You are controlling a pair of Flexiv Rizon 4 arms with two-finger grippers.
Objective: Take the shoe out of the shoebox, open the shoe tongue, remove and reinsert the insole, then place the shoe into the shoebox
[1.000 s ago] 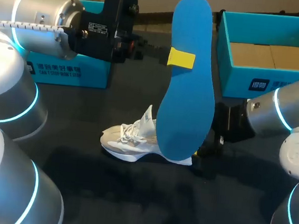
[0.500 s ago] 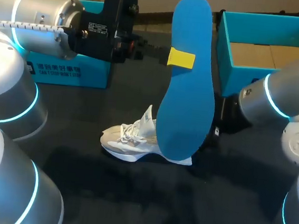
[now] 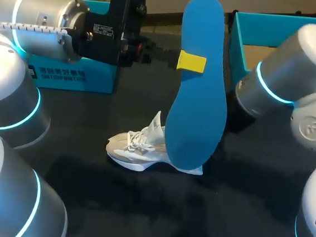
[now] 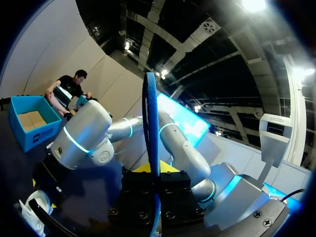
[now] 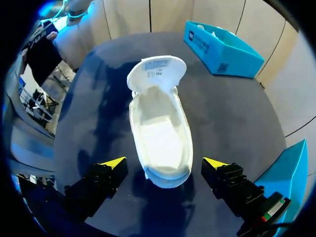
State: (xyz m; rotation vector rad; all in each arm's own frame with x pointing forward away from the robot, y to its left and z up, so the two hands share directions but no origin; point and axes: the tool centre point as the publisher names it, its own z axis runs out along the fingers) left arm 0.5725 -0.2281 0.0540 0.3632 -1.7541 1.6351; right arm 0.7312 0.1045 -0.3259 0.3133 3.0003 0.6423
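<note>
Right arm point(image 3: 273, 85) risen above shoe point(image 5: 160, 133), jaws spread, left jaws pinching insole point(image 3: 199, 100)

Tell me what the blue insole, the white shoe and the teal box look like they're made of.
Blue insole: probably foam, smooth and matte. It is thin and evenly coloured, with no shine.
White shoe: seemingly a soft fabric upper on a rubbery sole, matte. The tongue folds back limply, though the weave is too small to confirm.
Teal box: likely cardboard with a matte printed skin. It has flat walls and crisp folded corners.
</note>
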